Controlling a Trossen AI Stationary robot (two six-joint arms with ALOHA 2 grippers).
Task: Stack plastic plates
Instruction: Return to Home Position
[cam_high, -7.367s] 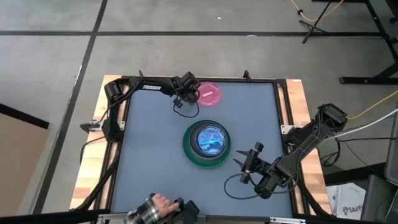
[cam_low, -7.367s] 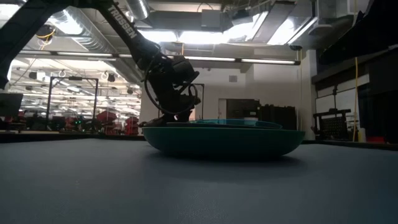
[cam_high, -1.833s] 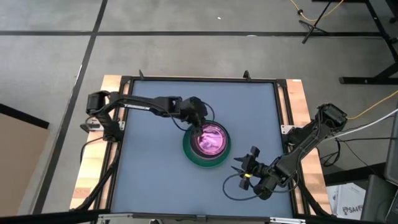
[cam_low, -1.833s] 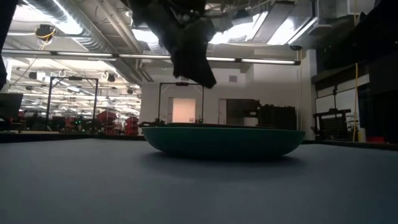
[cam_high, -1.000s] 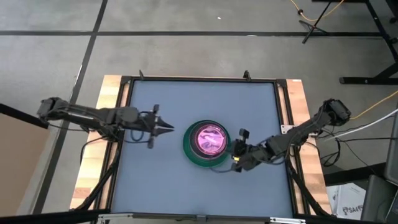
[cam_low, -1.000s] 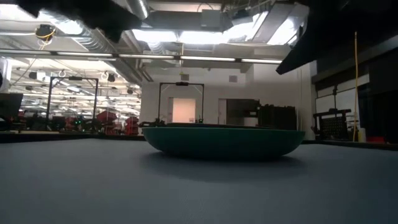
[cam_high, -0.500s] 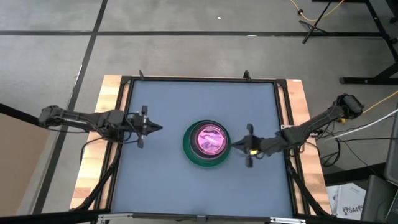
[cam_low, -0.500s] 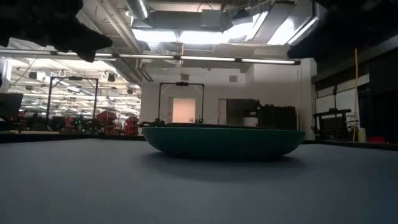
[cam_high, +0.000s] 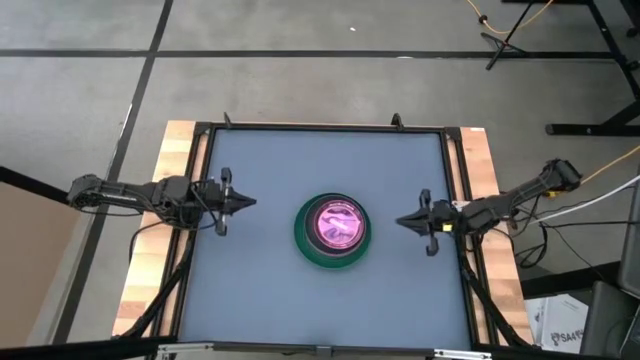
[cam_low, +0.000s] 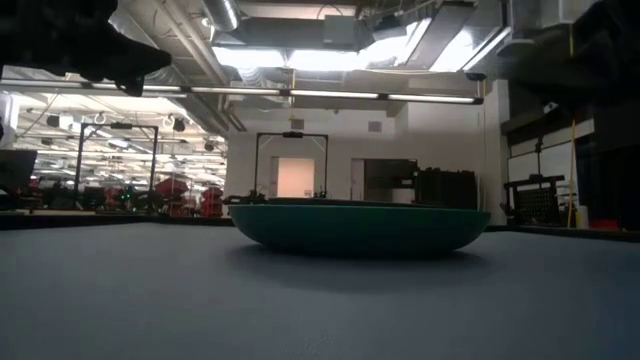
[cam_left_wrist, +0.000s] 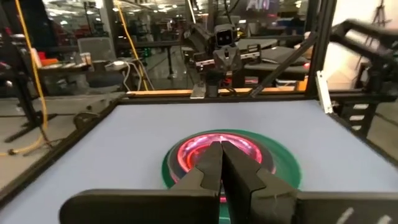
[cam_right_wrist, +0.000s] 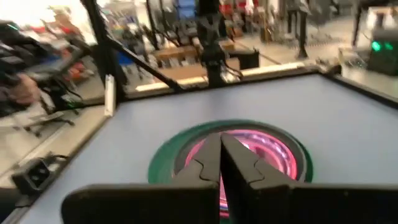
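The plates stand as one stack at the table's middle: a large dark green plate (cam_high: 332, 245) rests on the blue-grey table, with a blackish plate nested in it and a translucent hot pink one inside that, on top of a blue one. In the wrist views the stack shows as a green rim (cam_left_wrist: 283, 163) around the pink plate (cam_right_wrist: 264, 146). My left gripper (cam_high: 252, 203) hangs shut over the table's left side, pointing at the stack, well clear of it. My right gripper (cam_high: 400, 222) hangs shut over the right side, facing the stack, also clear.
The table (cam_high: 260, 290) has a raised black frame (cam_high: 320, 128) around it and wooden side boards (cam_high: 490, 170). Cables run along both sides by the arm bases. Bare table lies all round the stack.
Both grippers have drawn back from the stack and shut with nothing in them. My left gripper has gone toward the table's left edge. My right gripper has swung from right beside the green plate's near right rim toward the table's right edge and a little toward the far edge.
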